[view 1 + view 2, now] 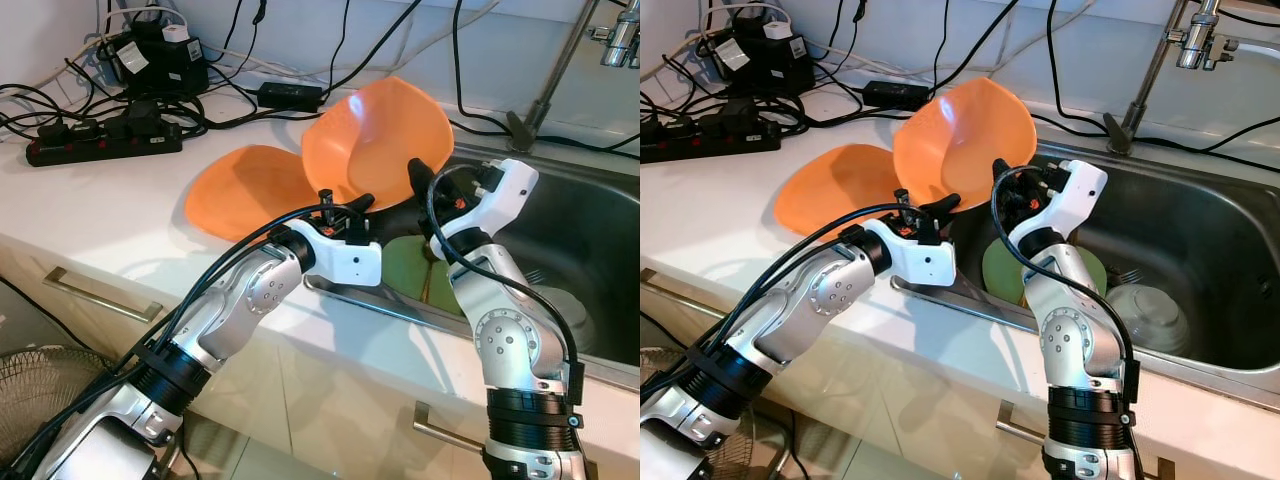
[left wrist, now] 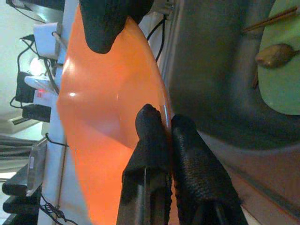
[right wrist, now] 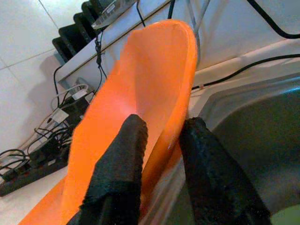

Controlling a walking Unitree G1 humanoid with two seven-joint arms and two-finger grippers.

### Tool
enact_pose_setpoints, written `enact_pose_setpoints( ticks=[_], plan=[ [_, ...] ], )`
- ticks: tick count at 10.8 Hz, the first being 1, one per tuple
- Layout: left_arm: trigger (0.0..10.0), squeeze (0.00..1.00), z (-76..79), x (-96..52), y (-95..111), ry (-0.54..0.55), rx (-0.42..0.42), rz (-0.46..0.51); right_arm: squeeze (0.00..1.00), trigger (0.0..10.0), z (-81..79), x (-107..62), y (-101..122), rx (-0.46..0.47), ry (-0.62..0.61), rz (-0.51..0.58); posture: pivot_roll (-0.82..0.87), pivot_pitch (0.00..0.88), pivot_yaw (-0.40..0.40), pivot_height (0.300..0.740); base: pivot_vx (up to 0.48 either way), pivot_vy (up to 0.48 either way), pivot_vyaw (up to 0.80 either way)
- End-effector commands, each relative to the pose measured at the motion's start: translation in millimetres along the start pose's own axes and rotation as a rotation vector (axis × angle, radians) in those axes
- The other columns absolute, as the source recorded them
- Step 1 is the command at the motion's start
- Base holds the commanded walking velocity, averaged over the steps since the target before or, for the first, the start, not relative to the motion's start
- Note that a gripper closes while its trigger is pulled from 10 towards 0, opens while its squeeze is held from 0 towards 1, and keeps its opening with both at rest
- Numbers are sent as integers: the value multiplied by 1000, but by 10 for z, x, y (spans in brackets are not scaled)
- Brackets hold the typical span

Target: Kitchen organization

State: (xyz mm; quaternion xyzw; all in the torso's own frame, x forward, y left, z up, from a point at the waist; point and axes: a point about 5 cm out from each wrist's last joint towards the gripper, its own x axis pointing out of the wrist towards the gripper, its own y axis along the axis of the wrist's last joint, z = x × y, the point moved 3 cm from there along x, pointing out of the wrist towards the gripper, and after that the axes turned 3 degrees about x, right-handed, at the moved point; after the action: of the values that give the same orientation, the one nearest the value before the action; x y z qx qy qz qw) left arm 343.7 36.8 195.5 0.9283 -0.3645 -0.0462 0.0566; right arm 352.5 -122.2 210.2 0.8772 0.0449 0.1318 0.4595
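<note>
A large orange bowl (image 1: 375, 140) stands tilted on its edge at the sink's left rim, its hollow facing me. My left gripper (image 1: 345, 210) is shut on its lower rim; the left wrist view shows both fingertips (image 2: 152, 126) pinching the thin edge. My right gripper (image 1: 418, 175) is open around the bowl's right rim, one finger (image 3: 129, 140) inside the hollow and the other behind the edge. A second orange bowl (image 1: 245, 190) lies flat on the white counter (image 1: 90, 220), just left of the held one and partly behind it.
The steel sink (image 1: 590, 240) holds a green plate (image 1: 1005, 270) with a spoon (image 2: 276, 54) and chopsticks, plus a white bowl (image 1: 1145, 310). A faucet (image 1: 560, 70) rises at the back right. Power strips (image 1: 100, 140), adapters and cables crowd the counter's back left.
</note>
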Motion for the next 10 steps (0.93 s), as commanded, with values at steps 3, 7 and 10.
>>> enact_pose_setpoints(
  ticks=[3, 7, 10],
  plan=[
    [10000, 0, -172, -24, 72, 70, 33, 35, 0, 0, 11, 20, -21, 5, -5, -10, 186, 41, -1, 740, 0, 0, 0],
    [10000, 1000, -215, -40, 51, 86, 24, 34, 0, 0, 5, 20, -49, 3, -1, -22, 189, 32, 0, 740, 0, 0, 0],
    [10000, 1000, -265, -38, 54, 114, 51, 32, 0, 0, 17, 10, -76, -3, -6, -34, 189, 34, -1, 740, 0, 0, 0]
  ],
)
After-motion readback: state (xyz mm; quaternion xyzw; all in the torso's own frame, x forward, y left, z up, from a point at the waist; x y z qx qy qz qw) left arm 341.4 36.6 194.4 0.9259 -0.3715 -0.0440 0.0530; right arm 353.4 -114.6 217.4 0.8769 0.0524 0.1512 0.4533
